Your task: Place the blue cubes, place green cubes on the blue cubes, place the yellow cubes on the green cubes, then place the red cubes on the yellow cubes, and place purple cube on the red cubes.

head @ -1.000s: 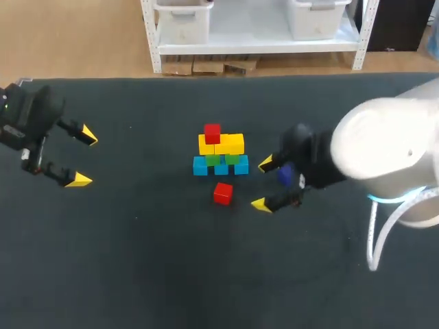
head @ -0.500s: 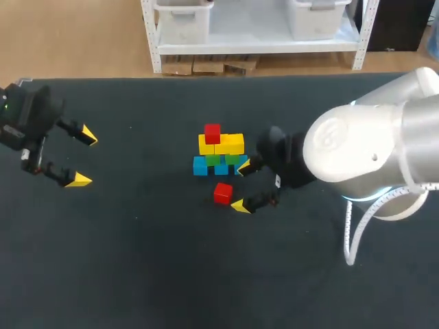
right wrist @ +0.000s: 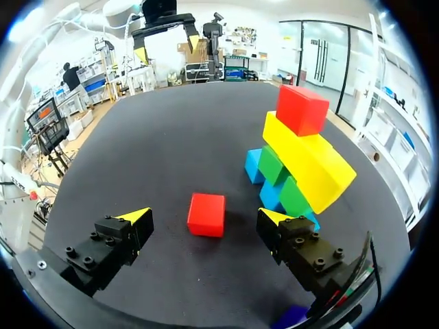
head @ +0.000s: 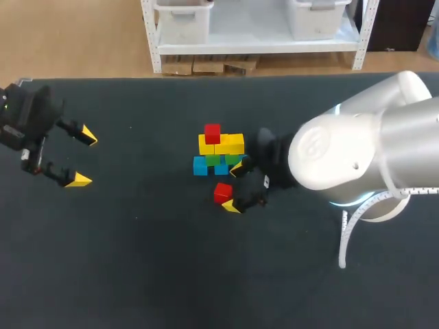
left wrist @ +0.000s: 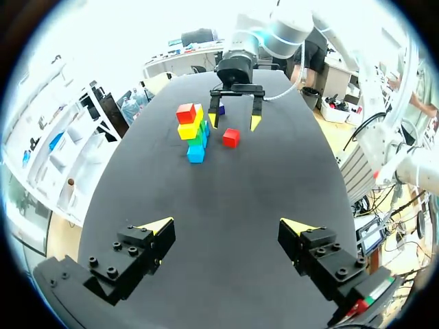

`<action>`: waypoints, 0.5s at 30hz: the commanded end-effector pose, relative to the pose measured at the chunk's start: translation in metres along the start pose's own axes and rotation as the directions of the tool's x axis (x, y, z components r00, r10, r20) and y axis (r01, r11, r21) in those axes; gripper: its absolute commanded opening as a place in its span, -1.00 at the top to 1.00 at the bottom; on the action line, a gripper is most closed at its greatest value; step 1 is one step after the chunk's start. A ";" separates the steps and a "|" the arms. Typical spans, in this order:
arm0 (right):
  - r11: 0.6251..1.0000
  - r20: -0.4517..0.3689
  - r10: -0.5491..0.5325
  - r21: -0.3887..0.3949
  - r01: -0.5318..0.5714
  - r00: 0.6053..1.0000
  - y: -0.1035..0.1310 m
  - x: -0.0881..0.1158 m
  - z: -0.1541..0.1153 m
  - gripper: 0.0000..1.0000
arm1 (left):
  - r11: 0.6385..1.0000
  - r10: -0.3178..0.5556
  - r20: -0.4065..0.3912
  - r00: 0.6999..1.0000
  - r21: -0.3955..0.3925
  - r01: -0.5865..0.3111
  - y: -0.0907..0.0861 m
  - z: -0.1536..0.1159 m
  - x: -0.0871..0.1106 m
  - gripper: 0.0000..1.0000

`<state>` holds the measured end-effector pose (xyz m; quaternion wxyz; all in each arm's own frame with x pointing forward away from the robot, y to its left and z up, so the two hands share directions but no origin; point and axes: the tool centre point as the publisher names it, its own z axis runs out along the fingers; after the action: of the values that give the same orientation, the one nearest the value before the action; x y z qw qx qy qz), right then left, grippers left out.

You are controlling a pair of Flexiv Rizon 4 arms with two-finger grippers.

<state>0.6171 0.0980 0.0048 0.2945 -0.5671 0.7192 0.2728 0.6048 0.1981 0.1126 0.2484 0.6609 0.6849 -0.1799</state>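
In the middle of the dark table stands a stack: blue cubes (head: 199, 166) at the base, green cubes (head: 212, 160) on them, yellow cubes (head: 232, 144) above, and one red cube (head: 212, 133) on top. A loose red cube (head: 222, 193) lies in front of the stack. My right gripper (head: 233, 188) is open, its yellow tips on either side of that red cube (right wrist: 206, 214) without touching it. A purple cube (right wrist: 291, 317) lies under the right wrist, hidden in the head view. My left gripper (head: 84, 157) is open and empty at the far left.
The stack (right wrist: 302, 157) rises close beside one of the right gripper's fingers (right wrist: 274, 216). In the left wrist view the stack (left wrist: 192, 127) and the right gripper (left wrist: 235, 122) are far ahead, with bare dark table (left wrist: 219, 192) between.
My right arm has moved left, bringing its open fingers up around the loose red cube and covering the purple cube from above. The left arm has not moved.
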 end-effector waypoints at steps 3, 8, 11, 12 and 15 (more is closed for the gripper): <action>1.000 0.001 0.000 -0.007 0.000 1.000 0.000 -0.001 0.005 -0.97 | 1.000 0.003 0.005 1.000 -0.002 -0.003 0.000 0.001 0.001 -1.00; 1.000 -0.001 0.004 -0.014 -0.004 1.000 0.001 -0.001 0.008 -0.33 | 1.000 0.003 0.005 1.000 -0.002 -0.003 0.000 0.001 0.001 -1.00; 1.000 -0.003 0.006 -0.019 -0.007 1.000 0.002 0.000 0.010 -0.51 | 1.000 0.003 0.005 1.000 -0.002 -0.003 0.000 0.001 0.001 -1.00; 1.000 -0.004 0.007 -0.020 -0.007 1.000 0.002 0.000 0.011 -0.55 | 1.000 0.003 0.005 1.000 -0.002 -0.003 0.000 0.001 0.001 -1.00; 1.000 -0.005 0.007 -0.026 -0.008 1.000 0.003 0.000 0.013 -0.78 | 1.000 0.003 0.005 1.000 -0.002 -0.003 0.000 0.001 0.001 -1.00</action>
<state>0.6132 0.1058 -0.0016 0.2855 -0.5684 0.7188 0.2805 0.6048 0.1981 0.1126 0.2485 0.6609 0.6849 -0.1799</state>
